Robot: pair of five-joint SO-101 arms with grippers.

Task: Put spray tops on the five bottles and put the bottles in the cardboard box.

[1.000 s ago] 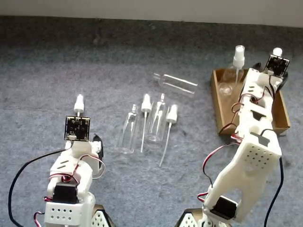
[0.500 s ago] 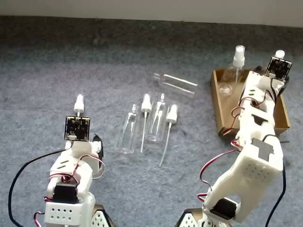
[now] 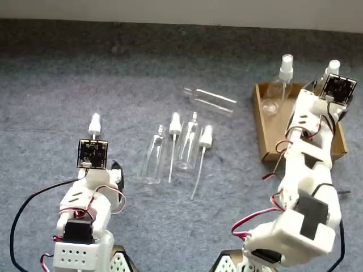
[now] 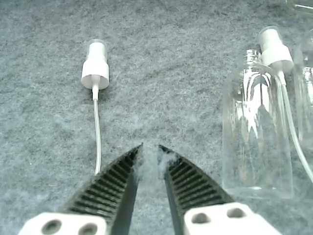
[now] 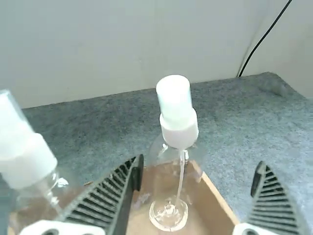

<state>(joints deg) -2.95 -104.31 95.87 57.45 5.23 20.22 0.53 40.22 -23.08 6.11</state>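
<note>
Light soft and even, no hard source visible. Grey mat [image 3: 68, 73] uniformly lit, with a darker band along its far edge. Shadows faint: a thin one beside the loose spray top [image 4: 95, 66] and its tube. Clear bottle [image 4: 257, 137] carries pale streaks of glare. White right arm [image 3: 306, 164] bright, not washed out. Wall [image 5: 98, 39] bright, flat.

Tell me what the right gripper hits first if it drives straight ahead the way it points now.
Most likely the capped bottle standing in the box; it lies straight ahead of the open right gripper. Depth is unclear.
</note>
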